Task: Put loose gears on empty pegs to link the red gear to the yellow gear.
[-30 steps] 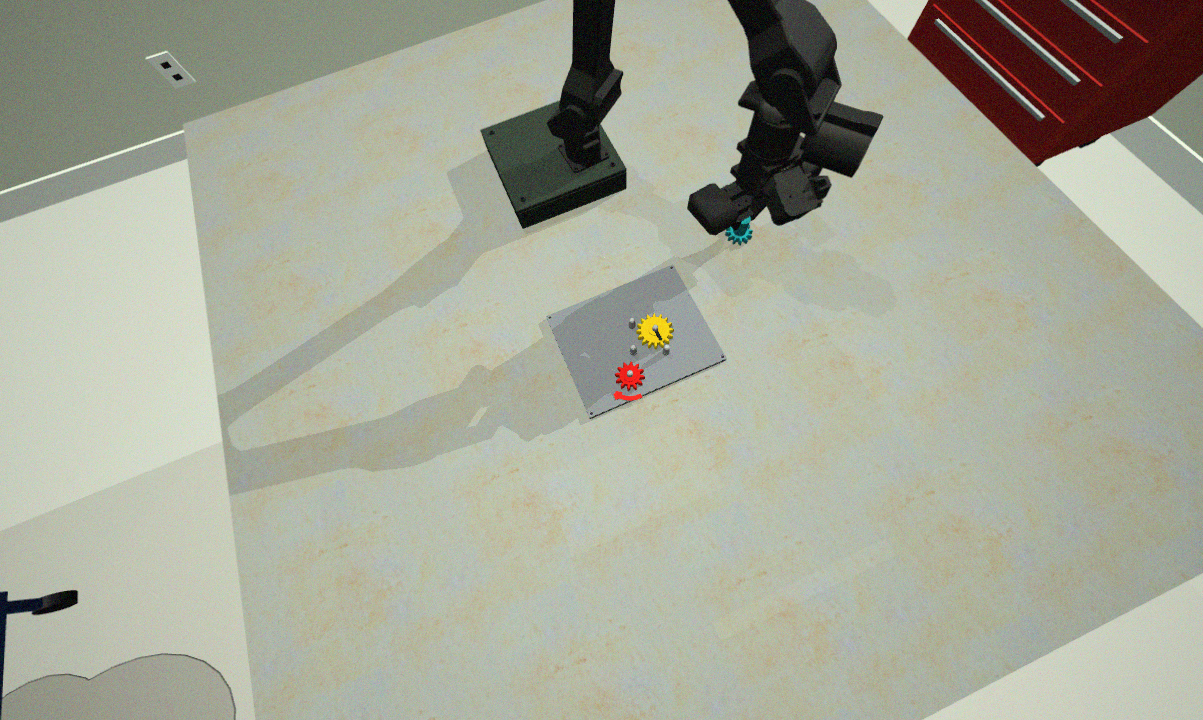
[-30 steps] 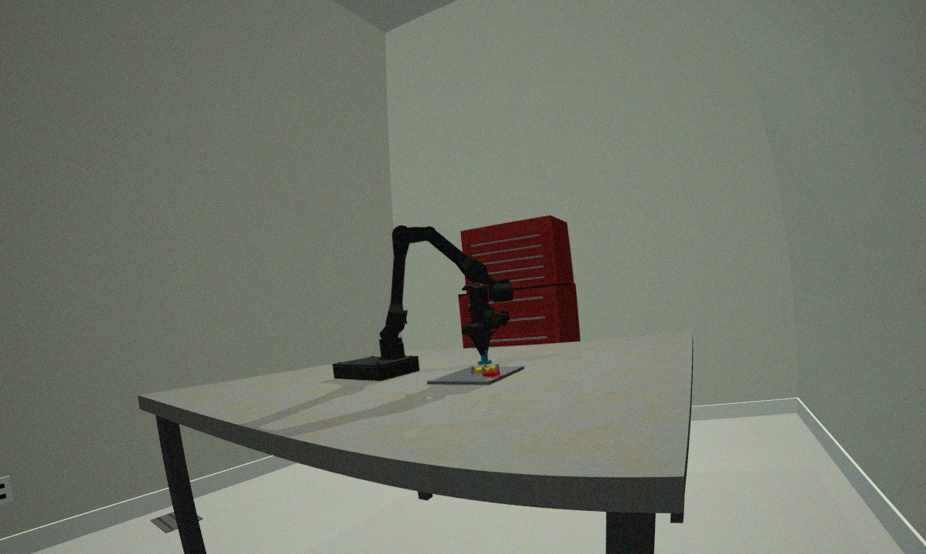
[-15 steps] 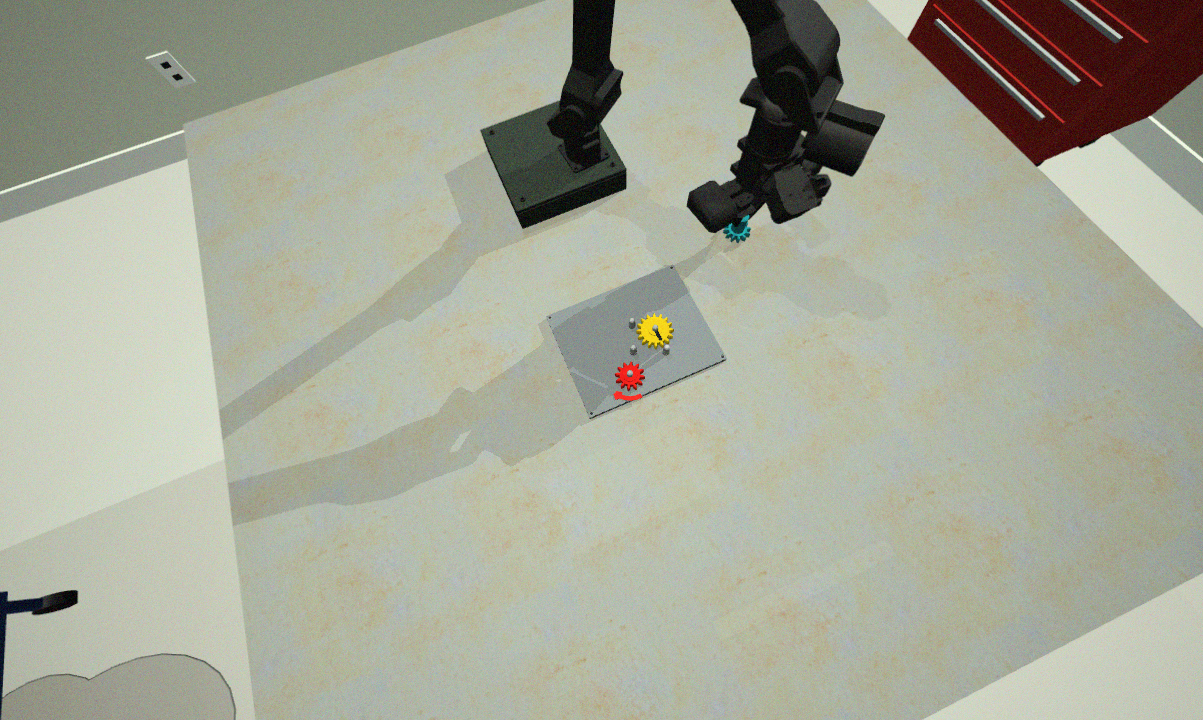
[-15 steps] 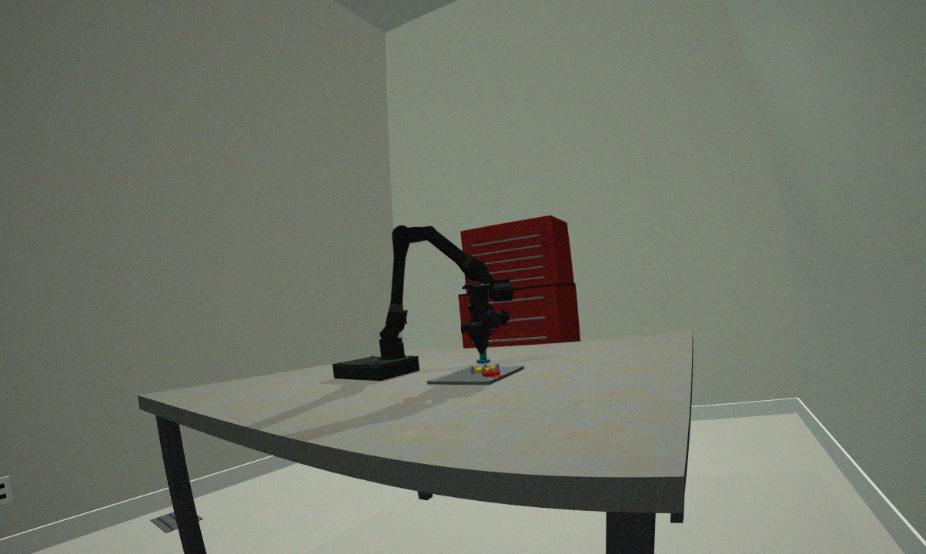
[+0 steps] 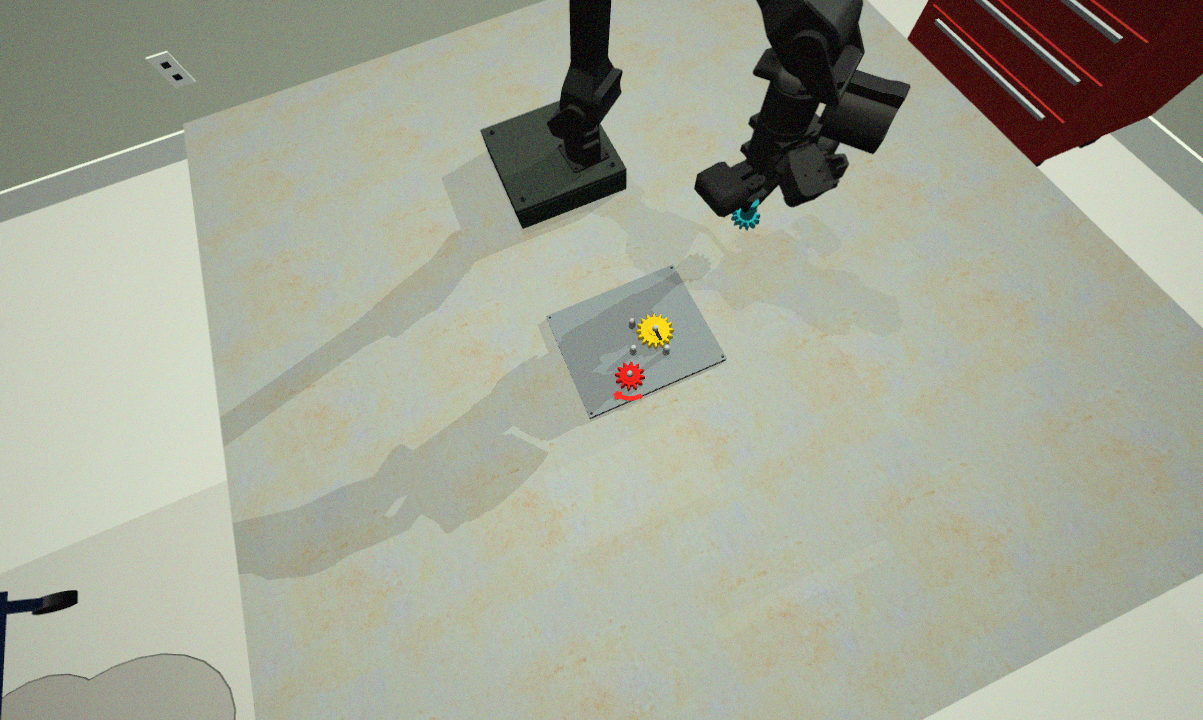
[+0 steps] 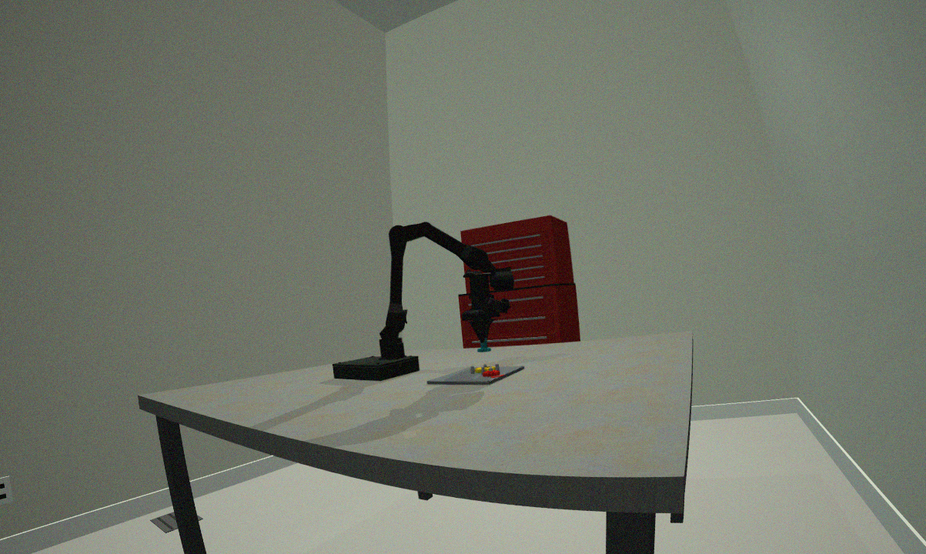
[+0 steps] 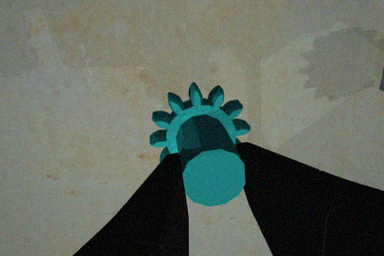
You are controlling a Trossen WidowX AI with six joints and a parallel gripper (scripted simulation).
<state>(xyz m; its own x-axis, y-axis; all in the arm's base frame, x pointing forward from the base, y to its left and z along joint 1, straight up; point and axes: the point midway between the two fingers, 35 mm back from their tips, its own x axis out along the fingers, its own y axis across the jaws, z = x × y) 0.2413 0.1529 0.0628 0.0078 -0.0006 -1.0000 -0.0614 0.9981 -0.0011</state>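
Observation:
My gripper (image 5: 749, 203) (image 6: 483, 341) (image 7: 208, 160) is shut on the round hub of the teal gear (image 5: 746, 218) (image 6: 483, 349) (image 7: 214, 178). It holds the gear a little above the table, behind the board, teeth downward. The gear's shadow falls apart from it near the board's back corner. On the grey board (image 5: 702, 342) (image 6: 446, 382), the red gear (image 5: 622, 378) (image 6: 491, 373) sits near the front edge and the yellow gear (image 5: 648, 337) farther back. Three pegs stand empty: one peg (image 5: 632, 322) left of the yellow gear, a middle peg (image 5: 633, 349), and a right peg (image 5: 666, 350).
The arm's dark base block (image 5: 533, 170) (image 6: 366, 370) stands on the table (image 5: 766, 537) (image 6: 555, 427), behind and left of the board. The red arrow (image 5: 628, 396) lies beside the red gear. A red drawer cabinet (image 5: 1017, 53) (image 6: 555, 275) stands beyond the table.

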